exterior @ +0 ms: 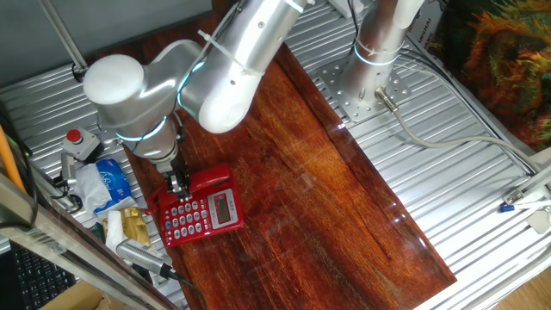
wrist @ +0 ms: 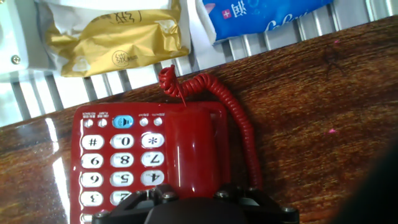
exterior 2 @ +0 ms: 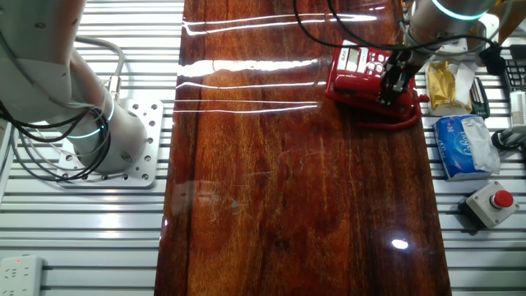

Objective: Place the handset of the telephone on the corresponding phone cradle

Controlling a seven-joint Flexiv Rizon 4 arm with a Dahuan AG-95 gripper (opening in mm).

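End effector (wrist: pixel 193 202): low over telephone (exterior: pixel 200 211), fingers either side of handset (wrist: pixel 200 149); grip state not discernible. Handset: directly beneath, long axis running away from camera, seemingly seated along phone cradle (wrist: pixel 217 118). Beyond: curly cord (wrist: pixel 231 118), wooden desk (wrist: pixel 311 93).

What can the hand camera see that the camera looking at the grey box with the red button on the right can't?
Only the hand view shows the printed keypad buttons clearly enough to read, the curly cord coil by coil, and the gold packet close up.

Only the other fixed view shows the arm's base, the grey box with its red button, and the long stretch of wooden table.

Both show the red telephone, the handset lying on it, and the blue tissue pack.
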